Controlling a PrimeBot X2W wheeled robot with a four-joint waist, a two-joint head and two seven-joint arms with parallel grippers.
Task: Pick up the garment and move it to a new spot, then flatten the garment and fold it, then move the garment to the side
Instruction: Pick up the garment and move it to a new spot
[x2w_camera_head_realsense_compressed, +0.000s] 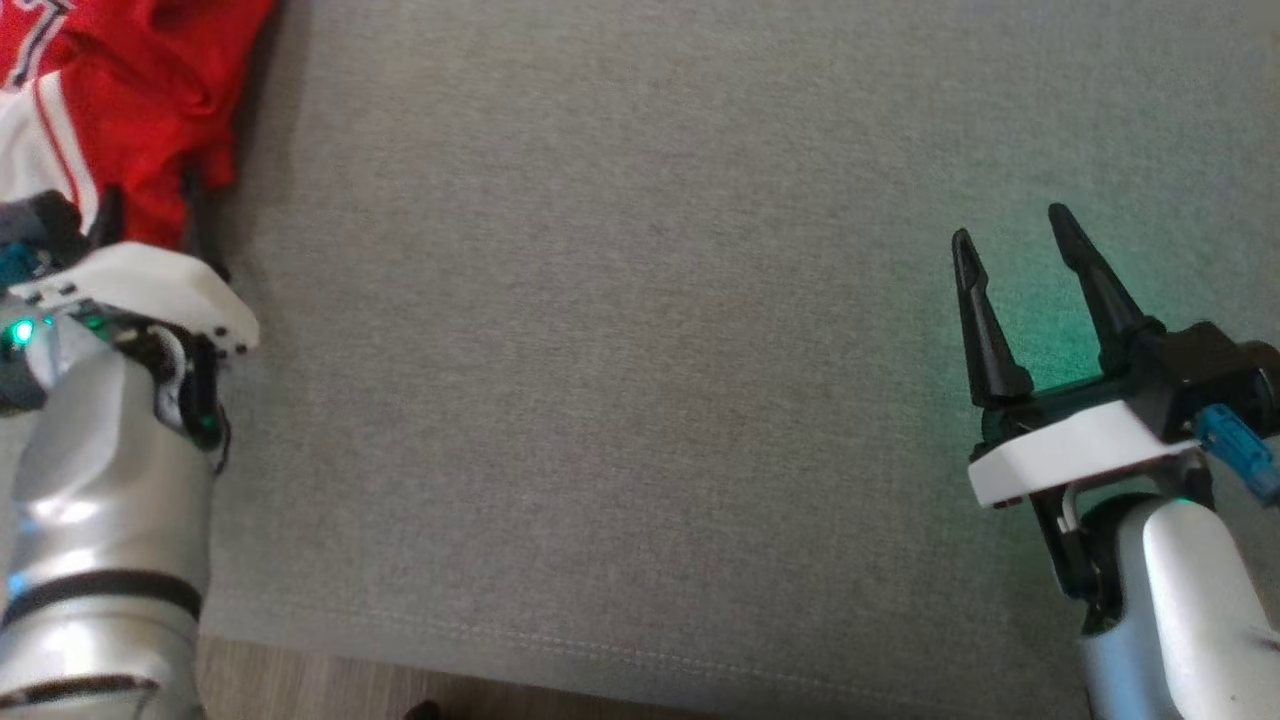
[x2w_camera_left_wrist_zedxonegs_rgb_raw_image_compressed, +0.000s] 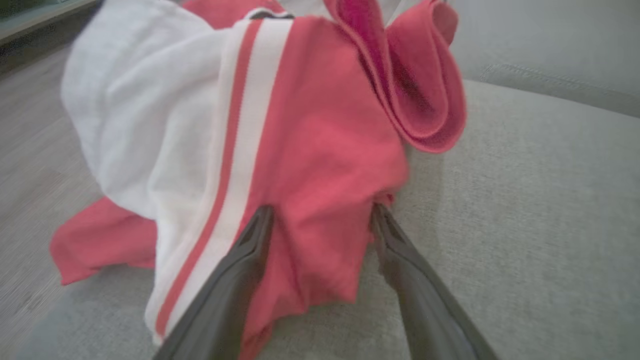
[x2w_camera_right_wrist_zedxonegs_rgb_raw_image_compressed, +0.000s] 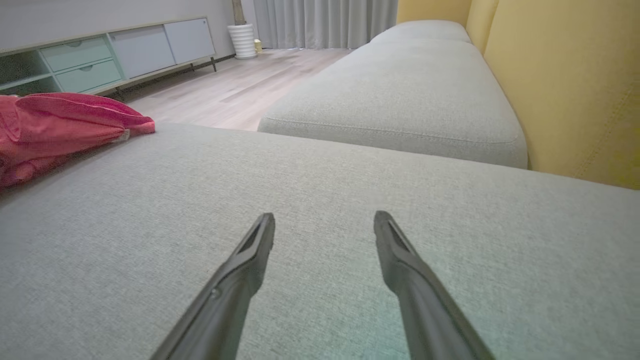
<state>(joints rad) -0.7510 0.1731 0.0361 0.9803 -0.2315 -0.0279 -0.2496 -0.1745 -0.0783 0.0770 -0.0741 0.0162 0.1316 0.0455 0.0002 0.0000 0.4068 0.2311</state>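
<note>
The garment (x2w_camera_head_realsense_compressed: 150, 90) is a crumpled red and white jersey lying at the far left of the grey cushion (x2w_camera_head_realsense_compressed: 640, 350). My left gripper (x2w_camera_head_realsense_compressed: 150, 205) reaches into its near edge. In the left wrist view the garment (x2w_camera_left_wrist_zedxonegs_rgb_raw_image_compressed: 310, 125) bunches up between the two fingers of the left gripper (x2w_camera_left_wrist_zedxonegs_rgb_raw_image_compressed: 322, 210), which stand wide apart and open, one on each side of a red fold. My right gripper (x2w_camera_head_realsense_compressed: 1010, 225) hovers open over bare cushion far to the right, nothing between its fingers (x2w_camera_right_wrist_zedxonegs_rgb_raw_image_compressed: 400, 260). The right wrist view shows the garment (x2w_camera_right_wrist_zedxonegs_rgb_raw_image_compressed: 60, 120) at its left edge.
The cushion's front edge runs along the bottom of the head view, with wooden floor (x2w_camera_head_realsense_compressed: 300, 680) beyond it. A second grey cushion (x2w_camera_right_wrist_zedxonegs_rgb_raw_image_compressed: 400, 90) and a yellow backrest (x2w_camera_right_wrist_zedxonegs_rgb_raw_image_compressed: 565, 75) lie past the right gripper. A low sideboard (x2w_camera_right_wrist_zedxonegs_rgb_raw_image_compressed: 100, 55) stands across the floor.
</note>
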